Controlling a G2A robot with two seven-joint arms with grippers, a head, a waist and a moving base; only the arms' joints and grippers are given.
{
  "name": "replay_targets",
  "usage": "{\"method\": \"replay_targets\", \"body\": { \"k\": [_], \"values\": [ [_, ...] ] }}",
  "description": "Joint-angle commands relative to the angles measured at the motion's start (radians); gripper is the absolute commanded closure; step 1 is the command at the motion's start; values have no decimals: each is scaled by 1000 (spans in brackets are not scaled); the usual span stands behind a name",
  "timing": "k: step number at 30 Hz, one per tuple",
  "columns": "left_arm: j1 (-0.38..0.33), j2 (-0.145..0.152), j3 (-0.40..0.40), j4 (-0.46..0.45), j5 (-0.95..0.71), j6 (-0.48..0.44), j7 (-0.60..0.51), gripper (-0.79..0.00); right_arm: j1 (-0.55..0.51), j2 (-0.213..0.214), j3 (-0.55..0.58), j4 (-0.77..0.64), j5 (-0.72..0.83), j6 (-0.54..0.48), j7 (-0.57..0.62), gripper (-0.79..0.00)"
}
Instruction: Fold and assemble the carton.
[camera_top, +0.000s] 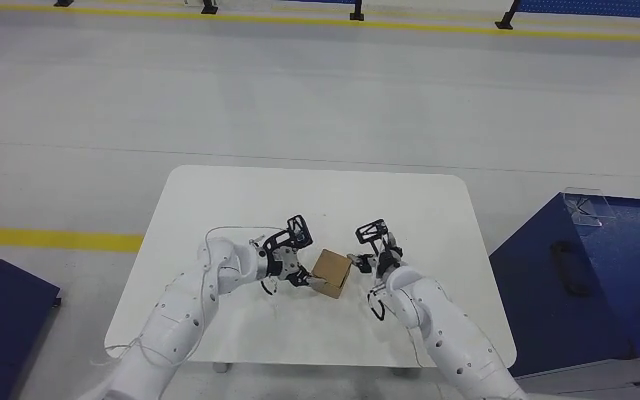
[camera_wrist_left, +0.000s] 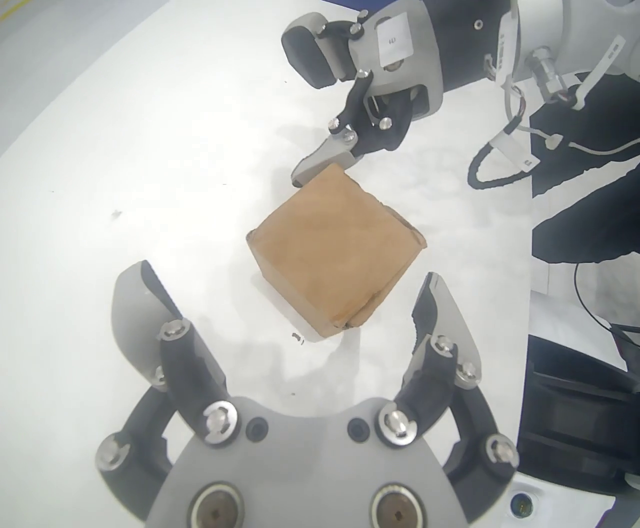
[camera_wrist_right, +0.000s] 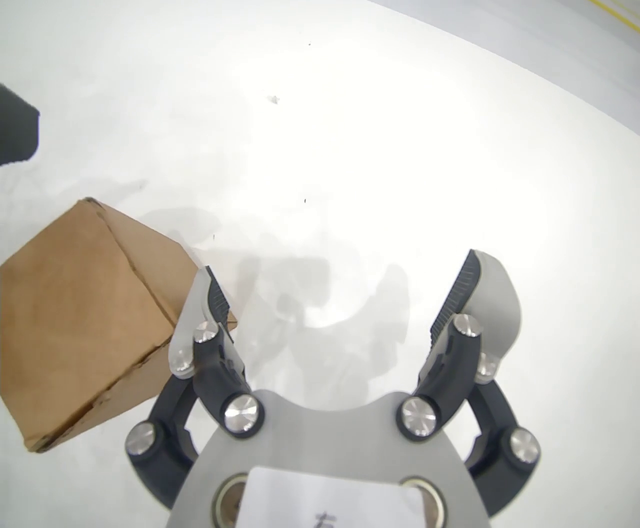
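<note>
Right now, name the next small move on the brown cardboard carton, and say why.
Probably ease the open left gripper forward and close it on the near corner of the brown cardboard carton: a flap seam there gapes slightly, and one finger of the open right gripper seems to brace the far corner.

White arms (camera_top: 178, 312) carry the left gripper (camera_wrist_left: 287, 285) and right gripper (camera_wrist_right: 340, 265), grey metal with black linkages (camera_wrist_left: 192, 360), silver screws (camera_wrist_right: 419, 416) and ribbed black pads (camera_wrist_right: 452, 295); cables (camera_wrist_left: 471, 172) and a white label (camera_wrist_left: 394, 37) mark the right wrist.
</note>
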Motion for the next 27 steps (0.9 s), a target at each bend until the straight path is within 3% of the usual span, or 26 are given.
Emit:
{"method": "replay_targets", "body": {
  "k": [1,12,15,17,24,27],
  "values": [
    [10,6,-12,-13,-3,3,-2,-785,-16,3,9,-14,-15,-5,6,-785],
    [70,44,-108,-95,-53,19,-17,-785,-159,28,66,-165,-93,-95,75,-785],
    [105,54,-148,-118,-122,37,-23,-785,-179,31,74,-195,-56,-159,93,-785],
    [118,57,-175,-115,-215,59,-41,-785,-187,31,85,-214,-51,-154,87,-785],
    [122,56,-170,-123,-213,50,-43,-785,-182,25,82,-219,-30,-108,85,-785],
    [164,71,-178,-213,-138,-19,-7,-785,-182,25,82,-219,-30,-108,85,-785]
  ]
}}
